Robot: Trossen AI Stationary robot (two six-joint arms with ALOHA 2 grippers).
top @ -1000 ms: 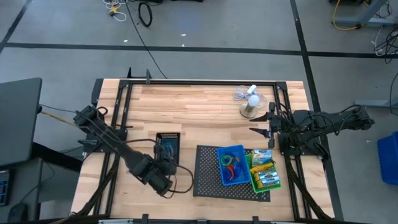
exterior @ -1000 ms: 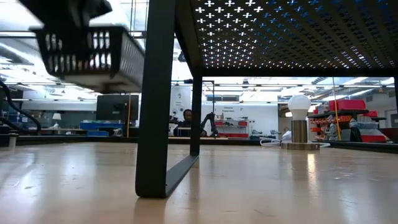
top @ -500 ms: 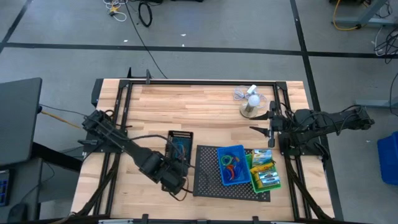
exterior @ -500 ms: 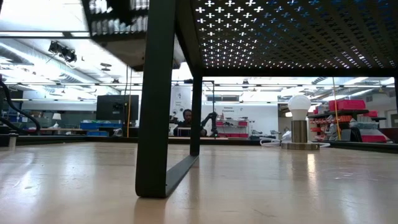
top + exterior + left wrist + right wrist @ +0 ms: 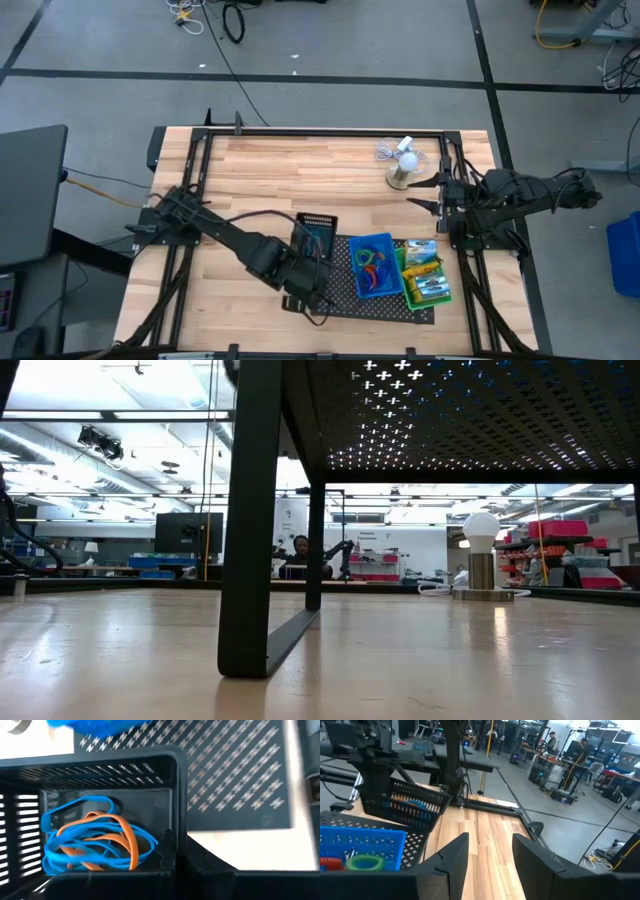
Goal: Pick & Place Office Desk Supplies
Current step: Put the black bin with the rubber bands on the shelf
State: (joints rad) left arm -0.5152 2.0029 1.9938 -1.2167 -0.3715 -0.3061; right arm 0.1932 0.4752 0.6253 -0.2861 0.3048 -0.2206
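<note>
Moved right: left arm has carried the black bin [image 5: 314, 233] from bare wood to the mesh tray's [image 5: 340, 291] left edge.
Left arm stretches diagonally across the table, left gripper [image 5: 303, 283] clamped shut on the bin's near wall; bin's long axis runs front-to-back, blue and orange rubber bands [image 5: 95, 842] inside, held above the tabletop. Right gripper [image 5: 437, 195] waits near the lamp [image 5: 403, 168], fingers apart, holding nothing.

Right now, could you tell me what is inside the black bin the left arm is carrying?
The black bin holds blue bands tangled with orange bands. Its walls and the tangle cover part of the floor, so anything beneath stays hidden.
</note>
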